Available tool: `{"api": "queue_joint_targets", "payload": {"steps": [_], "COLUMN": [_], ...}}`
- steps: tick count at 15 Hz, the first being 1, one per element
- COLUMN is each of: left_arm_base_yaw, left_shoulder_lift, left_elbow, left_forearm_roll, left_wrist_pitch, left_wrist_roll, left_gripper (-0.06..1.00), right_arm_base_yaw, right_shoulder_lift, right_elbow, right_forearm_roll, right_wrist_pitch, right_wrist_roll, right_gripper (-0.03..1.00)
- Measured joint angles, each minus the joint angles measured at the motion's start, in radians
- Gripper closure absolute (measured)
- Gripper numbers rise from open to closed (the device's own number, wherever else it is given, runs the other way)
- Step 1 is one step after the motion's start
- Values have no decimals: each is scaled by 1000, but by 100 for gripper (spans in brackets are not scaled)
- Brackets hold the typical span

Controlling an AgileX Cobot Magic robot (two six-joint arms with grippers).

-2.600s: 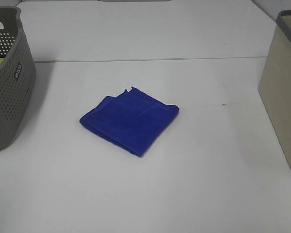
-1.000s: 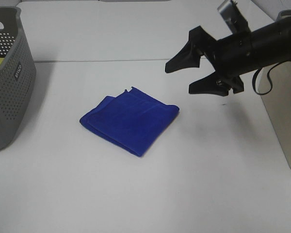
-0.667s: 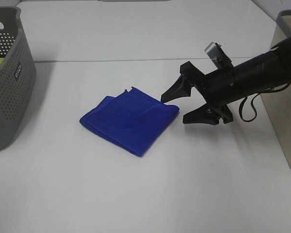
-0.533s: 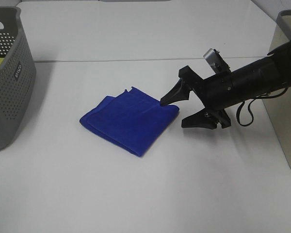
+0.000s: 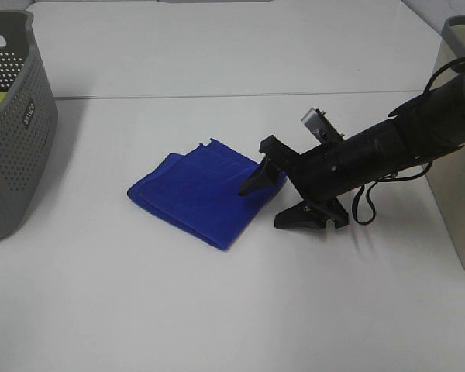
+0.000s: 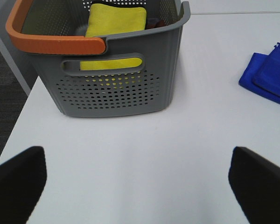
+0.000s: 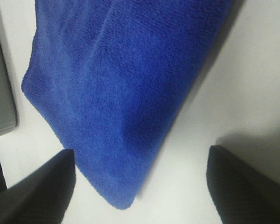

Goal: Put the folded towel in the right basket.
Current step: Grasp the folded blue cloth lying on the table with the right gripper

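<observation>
Since the frame half a second earlier, the right arm (image 5: 387, 147) had reached lower and further left. Its right fingers (image 5: 256, 174), one of which had already been at the towel's edge, now straddled the towel's right corner. The towel itself had not shifted.

In the high view, the blue towel lay folded and flat near the middle of the white table (image 5: 217, 310), turned like a diamond. One black finger sat over its right corner. The other rested low on the table just beside the towel's near right edge. The fingers were spread wide and gripped nothing. Whether the upper finger touched the cloth could not be told.

The right wrist view showed the towel (image 7: 126, 79) filling most of the picture. A right finger (image 7: 37, 184) stood at either side of one towel corner, far apart.

The right basket (image 5: 453, 139), beige with a grey rim, stood at the table's right edge, well apart from the towel. The arm stretched from that side across to the towel.

A grey perforated left basket (image 5: 15, 132) stood at the table's left edge. The left wrist view looked at this basket (image 6: 116, 88), which had an orange handle and a yellow cloth (image 6: 116, 18) inside. The left fingers (image 6: 16, 186) showed at the two lower corners of that view, spread wide and empty over bare table. A part of the towel (image 6: 270, 77) was seen beyond them.
</observation>
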Motion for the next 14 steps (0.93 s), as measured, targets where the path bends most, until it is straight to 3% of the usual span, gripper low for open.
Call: {"api": "queue_joint_targets", "payload": {"steps": [3,7,10,14], "left_arm_base_yaw": [0,0,0,0], "left_shoulder_lift": [0,0,0,0], "left_elbow": [0,0,0,0], "left_forearm_roll": [0,0,0,0], "left_wrist_pitch": [0,0,0,0], "left_wrist_roll": [0,0,0,0], "left_gripper": [-4,-4,-4,-4], "right_arm_base_yaw": [35,117,213,245], "right_shoulder_lift": [4,61,121,191], "right_elbow": [0,-13,-77,-156], "right_forearm_roll": [44,266,338,342], "right_wrist_pitch": [-53,-57,-37,-13], "right_wrist_roll": [1,1,18,168], "right_gripper": [20,23,27,50]}}
